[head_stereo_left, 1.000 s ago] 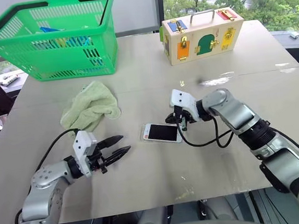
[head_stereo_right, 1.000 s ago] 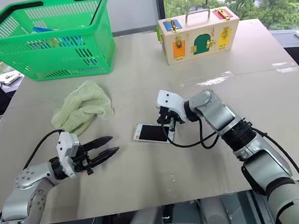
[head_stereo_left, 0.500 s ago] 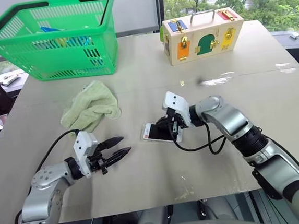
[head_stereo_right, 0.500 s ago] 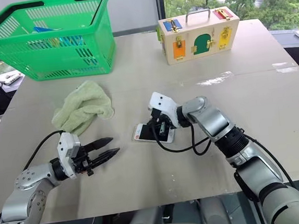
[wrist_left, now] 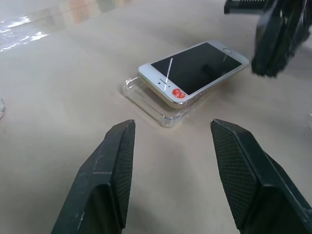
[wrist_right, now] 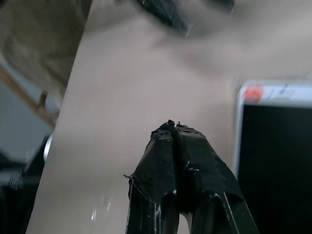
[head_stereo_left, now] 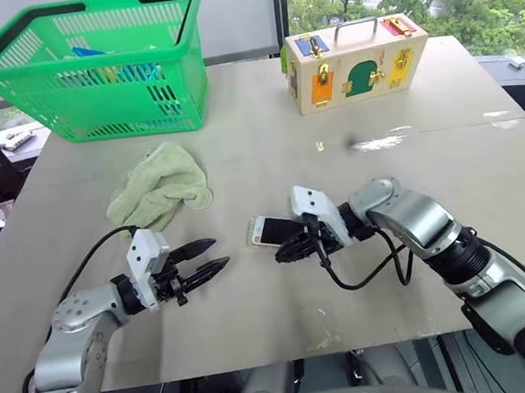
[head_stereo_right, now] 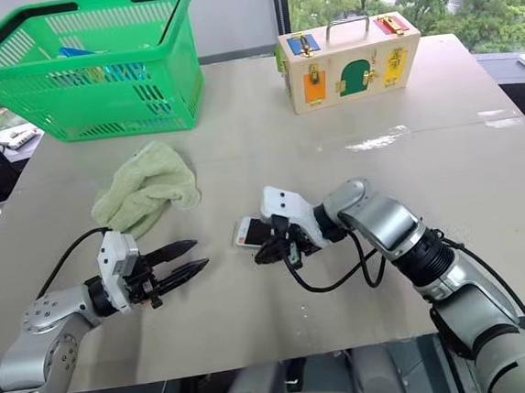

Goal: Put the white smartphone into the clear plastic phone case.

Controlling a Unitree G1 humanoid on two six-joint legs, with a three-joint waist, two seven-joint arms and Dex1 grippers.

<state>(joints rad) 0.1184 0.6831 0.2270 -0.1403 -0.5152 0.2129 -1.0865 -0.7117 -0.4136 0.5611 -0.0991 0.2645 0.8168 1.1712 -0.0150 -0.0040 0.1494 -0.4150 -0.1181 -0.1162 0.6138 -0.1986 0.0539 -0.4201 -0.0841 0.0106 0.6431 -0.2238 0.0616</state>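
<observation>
Left wrist view: white smartphone (wrist_left: 195,69) flat, apparently skewed across clear plastic phone case (wrist_left: 148,101).

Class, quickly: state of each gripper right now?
Left gripper: open, holding nothing.
Right gripper: closed, holding nothing, beside the white smartphone.

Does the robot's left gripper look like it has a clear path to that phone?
Probably yes: left gripper is open, aimed at the white smartphone, bare table between them. Shut right gripper crowds the phone's near side.
</observation>
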